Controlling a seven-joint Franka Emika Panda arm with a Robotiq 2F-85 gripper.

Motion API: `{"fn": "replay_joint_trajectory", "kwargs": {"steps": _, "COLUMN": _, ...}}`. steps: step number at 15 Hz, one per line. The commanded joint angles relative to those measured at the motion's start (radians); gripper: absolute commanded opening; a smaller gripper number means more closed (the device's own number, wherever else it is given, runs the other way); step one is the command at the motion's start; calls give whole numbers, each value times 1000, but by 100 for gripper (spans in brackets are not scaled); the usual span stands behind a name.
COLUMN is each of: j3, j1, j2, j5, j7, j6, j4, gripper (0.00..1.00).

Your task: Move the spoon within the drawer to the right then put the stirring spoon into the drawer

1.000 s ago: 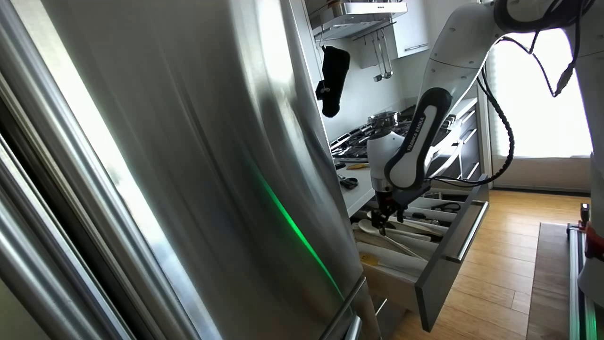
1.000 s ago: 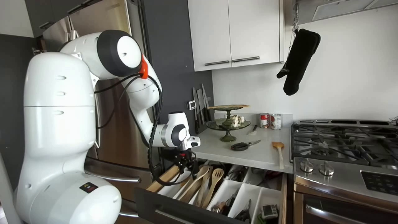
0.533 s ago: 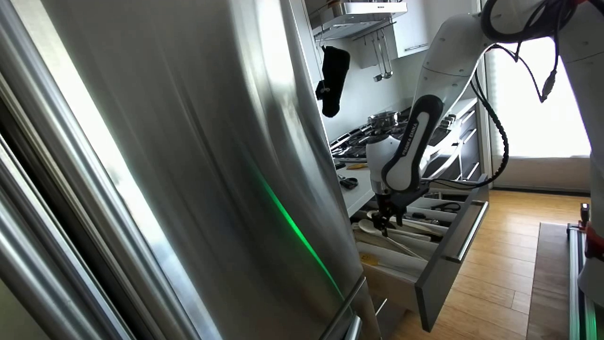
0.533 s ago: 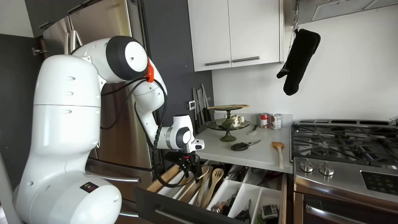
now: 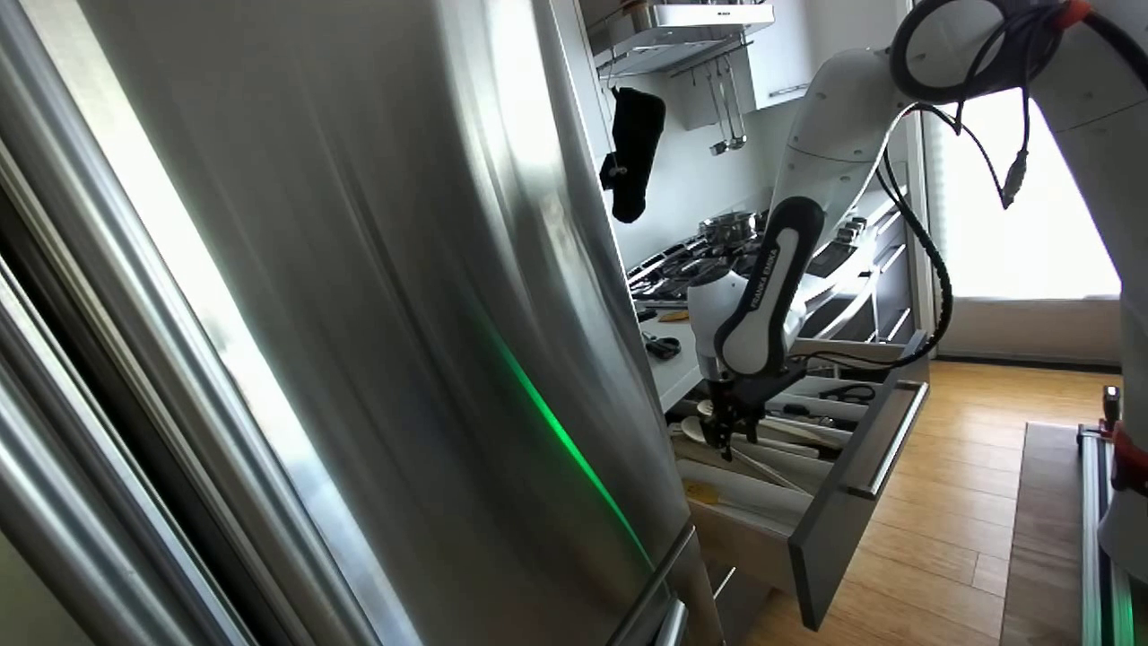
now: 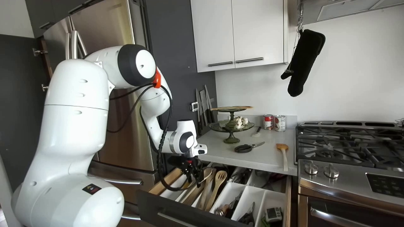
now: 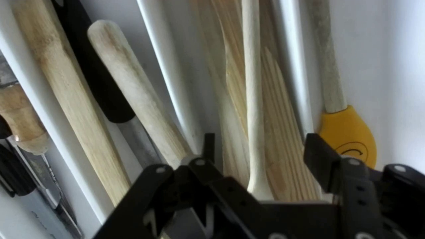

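A: State of the hand [image 7: 260,147]?

B: Spread wide. A broad gap is shown between the fingertips [image 7: 315,152] in the wrist view.

A: And the spoon [image 7: 254,99]?

B: Laid in the drawer [image 6: 151,201], which is pulled out from under the bench [image 6: 268,156] in both exterior views. The pale handle is framed between the fingertips in the wrist view, gap seen on both sides. The flared end is hidden by the hand. How high the hand is held above it can't be told.

A: What is it laid over?

B: A broad wooden utensil [image 7: 289,142] with striped grain is overlapped by it. Both are boxed in by two white dividers [image 7: 171,66].

A: Next compartments, wrist view?

B: Right: a yellow-headed utensil [image 7: 343,127], a small dark curve printed on the head. Left: a black-handled tool [image 7: 111,99], flanked by two pale wooden handles [image 7: 136,89].

A: Bench top?

B: Scissors [image 6: 251,146] and an orange-headed utensil [image 6: 284,157] are set down there, apart, as seen in an exterior view.

A: And the stirring spoon?

B: Which item is meant by that can't be told. A slotted spoon [image 6: 216,191] is also seen in the drawer, in an exterior view.
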Motion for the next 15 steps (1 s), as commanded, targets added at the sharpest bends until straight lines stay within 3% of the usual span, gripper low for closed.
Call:
{"fn": "replay_joint_trajectory", "kwargs": {"steps": 1, "j3": -14, "j1": 23, "j2": 43, "j5": 31, "j7": -16, "j6": 0, "j4": 32, "gripper": 67}}
{"fn": "replay_joint_trajectory", "kwargs": {"steps": 2, "j3": -13, "j1": 23, "j2": 48, "j5": 38, "j7": -17, "j6": -3, "j4": 36, "gripper": 58}}
{"fn": "replay_joint_trajectory", "kwargs": {"steps": 4, "j3": -18, "j1": 27, "j2": 57, "j5": 39, "j7": -12, "j6": -5, "j4": 46, "gripper": 53}}
{"fn": "replay_joint_trajectory", "kwargs": {"steps": 8, "j3": -25, "j1": 33, "j2": 68, "j5": 40, "j7": -7, "j6": -6, "j4": 55, "gripper": 26}}
{"fn": "replay_joint_trajectory", "kwargs": {"steps": 11, "j3": -31, "j1": 38, "j2": 67, "j5": 37, "j7": -4, "j6": -8, "j4": 58, "gripper": 14}}
{"fn": "replay_joint_trajectory", "kwargs": {"steps": 13, "j3": -35, "j1": 40, "j2": 63, "j5": 36, "j7": -3, "j6": -7, "j4": 55, "gripper": 16}}
{"fn": "replay_joint_trajectory", "kwargs": {"steps": 14, "j3": -35, "j1": 40, "j2": 60, "j5": 37, "j7": -5, "j6": -7, "j4": 52, "gripper": 3}}
{"fn": "replay_joint_trajectory", "kwargs": {"steps": 15, "j3": -34, "j1": 38, "j2": 56, "j5": 40, "j7": -9, "j6": -5, "j4": 49, "gripper": 3}}
